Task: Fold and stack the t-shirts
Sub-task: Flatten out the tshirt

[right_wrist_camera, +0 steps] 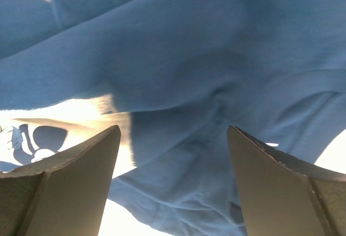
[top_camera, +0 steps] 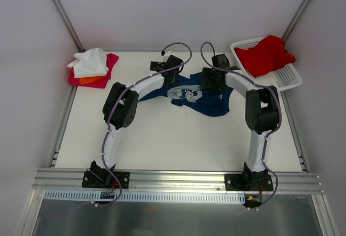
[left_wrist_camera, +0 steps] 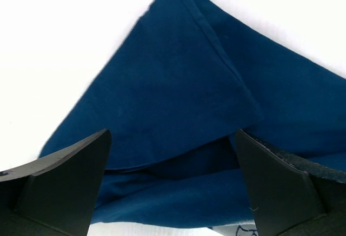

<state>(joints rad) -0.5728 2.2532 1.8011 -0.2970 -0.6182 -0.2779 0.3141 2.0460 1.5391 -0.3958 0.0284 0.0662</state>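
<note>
White table (top_camera: 162, 139), crumpled navy t-shirt (top_camera: 212, 106), white print (top_camera: 186, 93) facing up

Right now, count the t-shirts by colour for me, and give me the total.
Navy blue t-shirt: 1
Red t-shirt: 1
White t-shirt: 1
Orange t-shirt: 1
Magenta t-shirt: 1
Total: 5

A white lattice basket (top_camera: 289, 76) (plastic, set askew) sits at the white table's (top_camera: 178, 139) far right corner.
</note>
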